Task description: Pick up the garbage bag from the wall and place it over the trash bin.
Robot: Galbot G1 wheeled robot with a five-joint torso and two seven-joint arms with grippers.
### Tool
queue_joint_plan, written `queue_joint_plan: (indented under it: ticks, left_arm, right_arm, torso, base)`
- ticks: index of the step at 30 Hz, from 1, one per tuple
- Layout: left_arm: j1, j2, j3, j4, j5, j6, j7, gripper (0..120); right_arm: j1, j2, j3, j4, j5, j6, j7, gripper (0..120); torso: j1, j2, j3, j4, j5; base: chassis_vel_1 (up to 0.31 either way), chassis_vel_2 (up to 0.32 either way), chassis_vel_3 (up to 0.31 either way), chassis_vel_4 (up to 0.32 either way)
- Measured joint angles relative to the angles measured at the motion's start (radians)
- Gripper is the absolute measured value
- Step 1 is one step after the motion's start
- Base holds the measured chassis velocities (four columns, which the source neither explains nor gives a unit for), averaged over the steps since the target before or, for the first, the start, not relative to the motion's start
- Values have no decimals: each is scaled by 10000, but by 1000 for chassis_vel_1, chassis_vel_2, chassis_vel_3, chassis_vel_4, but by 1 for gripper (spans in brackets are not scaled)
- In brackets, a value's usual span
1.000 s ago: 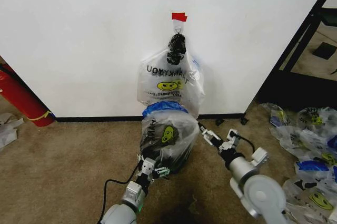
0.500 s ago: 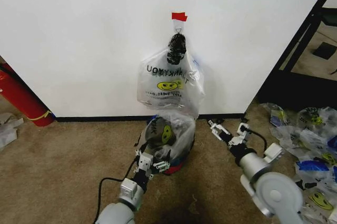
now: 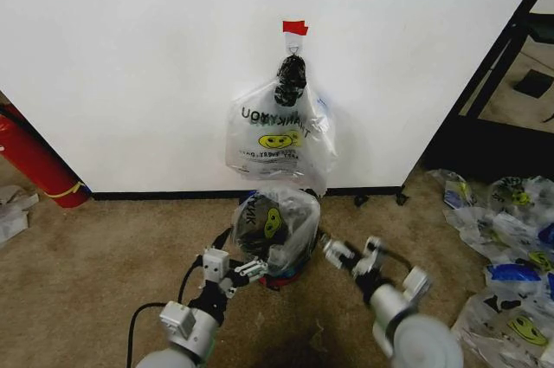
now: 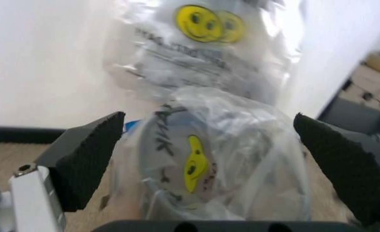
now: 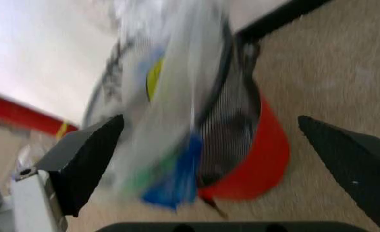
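The garbage bag [image 3: 275, 222], clear with a yellow smiley, is draped over the trash bin [image 3: 279, 280] on the carpet at the foot of the wall [image 3: 130, 56]. In the right wrist view the bin's dark sides [image 5: 232, 140] and red base [image 5: 264, 159] show under the bag [image 5: 170, 72]. My left gripper [image 3: 235, 266] is open just left of the bin, with the bag [image 4: 206, 159] ahead of its wide-apart fingers [image 4: 90, 154]. To the bin's right, my right gripper [image 3: 353, 251] is open and holds nothing.
A thick bundle of like bags [image 3: 277, 130] hangs from the hook [image 3: 293, 37] under red tape [image 3: 294, 27], right above the bin. A red cylinder [image 3: 35, 160] leans at the left. A black frame [image 3: 502, 65] and a heap of bags [image 3: 511, 255] lie to the right.
The bag has come down lower over the bin. My left gripper has shifted left of it. My right gripper first swung out to the right, then came back in lower beside the bin.
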Motion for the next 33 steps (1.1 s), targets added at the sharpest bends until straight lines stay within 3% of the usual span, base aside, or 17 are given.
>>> queue_joint_plan:
  ticks: [8,19,26,33]
  left_arm:
    - [194,-293,-27,53,41,-210,-103,100]
    - [10,-287,82,122,30,-103,-116,100]
    - [-3,-305,63,151,29,-53,-124,100]
    - [-11,-330,111,163,47,-26,-127,100]
  right_arm:
    - [-64,-542,-907,-567,-2417,646,-774,100]
    - [880,-787,-1683,-1335,-3875,911,-1188,98]
    - [1126,-794,-2010,-1603,-4146,934,-1259,81]
    - [1168,-760,-2088,-1620,-4156,992,-1248,52]
  torso:
    - [-1,1,0,-2,0]
    - [0,1,1,-2,0]
    - [0,1,2,-2,0]
    - [0,1,1,-2,0]
  base:
    - [0,0,0,0]
    - [0,0,0,0]
    - [0,0,0,0]
    - [0,0,0,0]
